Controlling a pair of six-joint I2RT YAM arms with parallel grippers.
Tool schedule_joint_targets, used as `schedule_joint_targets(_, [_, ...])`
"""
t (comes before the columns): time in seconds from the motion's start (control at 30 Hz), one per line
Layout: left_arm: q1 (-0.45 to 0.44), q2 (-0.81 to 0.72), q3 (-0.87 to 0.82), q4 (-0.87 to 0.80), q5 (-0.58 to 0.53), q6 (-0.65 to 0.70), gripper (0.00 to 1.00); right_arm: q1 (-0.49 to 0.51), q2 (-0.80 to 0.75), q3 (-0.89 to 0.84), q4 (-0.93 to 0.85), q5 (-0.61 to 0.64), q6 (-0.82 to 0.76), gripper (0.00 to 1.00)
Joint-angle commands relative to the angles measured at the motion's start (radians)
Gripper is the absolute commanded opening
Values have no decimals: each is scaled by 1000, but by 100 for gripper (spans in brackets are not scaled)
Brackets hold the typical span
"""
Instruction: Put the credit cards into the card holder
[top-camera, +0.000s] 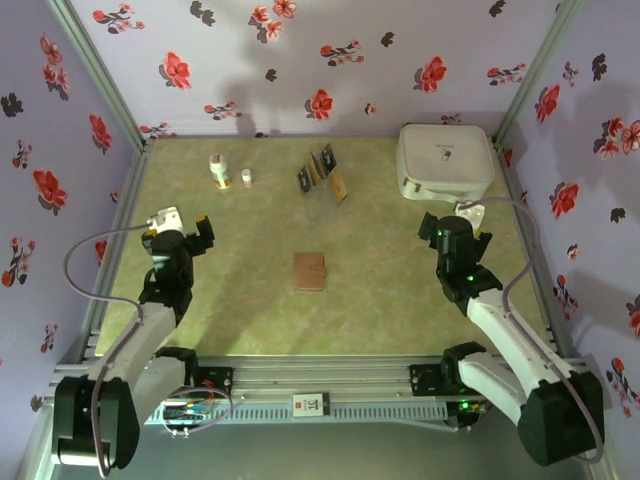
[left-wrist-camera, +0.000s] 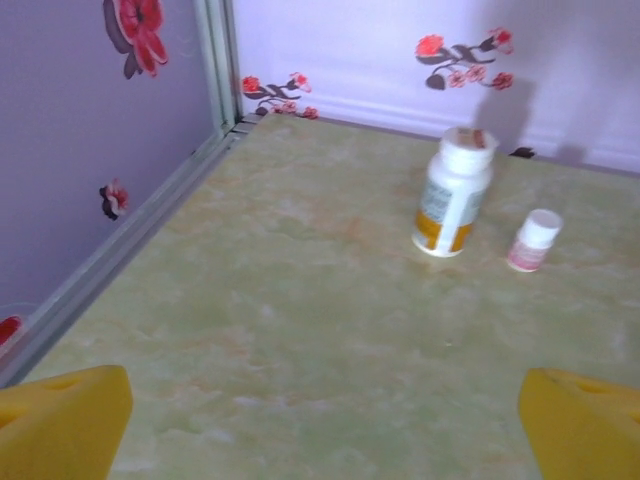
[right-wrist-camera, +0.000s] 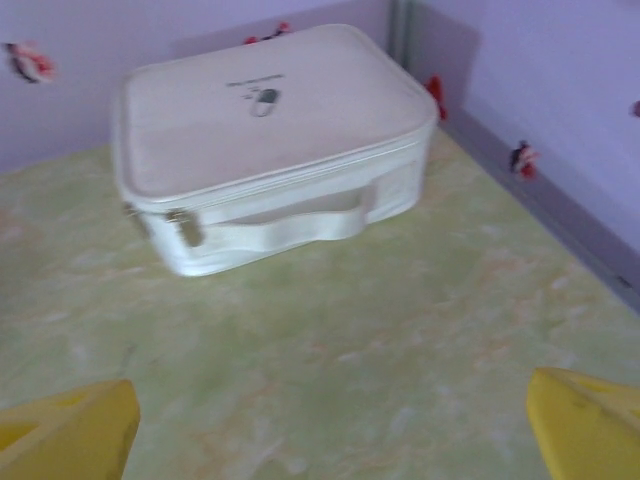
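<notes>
From above, my left tool (top-camera: 190, 226) hung over the left side of the table (top-camera: 250, 300) with its jaws spread wide, holding nothing. My right tool (top-camera: 462, 216) hung over the right side, also wide and empty, just in front of a white zippered case (top-camera: 445, 160). The card holder (top-camera: 310, 271), closed and flat, lay near the middle of the table between my two tools and well apart from both. The credit cards (top-camera: 322, 168) stood upright in a card rack (top-camera: 328, 198) beyond the holder, towards the back wall. A white pill bottle (top-camera: 218, 170) and a smaller bottle (top-camera: 247, 178) stood at the back left.

At my left wrist, the yellow fingertips (left-wrist-camera: 60, 425) sat at the bottom corners, far apart, with bare table (left-wrist-camera: 300, 330) between them. The pill bottle (left-wrist-camera: 453, 190) and the small bottle (left-wrist-camera: 533, 240) stood upright ahead, side by side but not touching.

At my right wrist, the yellow fingertips (right-wrist-camera: 70, 435) were as wide apart, gripping nothing. The white case (right-wrist-camera: 270, 140) lay shut ahead of them, its handle facing me.
</notes>
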Motion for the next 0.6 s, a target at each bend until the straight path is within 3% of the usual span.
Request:
schedule_joint_targets(0.0, [19,82,-49,199,-34,100,100,-40,82,-42,138,109,-45,99])
schedule_joint_targets(0.13, [43,206,-84,323,-38,116,100,-63,258,-93,370,145,-104,99])
schedule_joint_targets(0.3, [51,337,-71,440,12,115,100,-67,398,-181,701,81,-214,99])
schedule_joint_targets(0.43, [72,433,-67,525,99,165,100,-125,399,-185,717,-84,-208,99])
schedule_joint_targets(0.57, [90,576,-18,603,210,190,100,-249,403,-190,741,-251,-155,99])
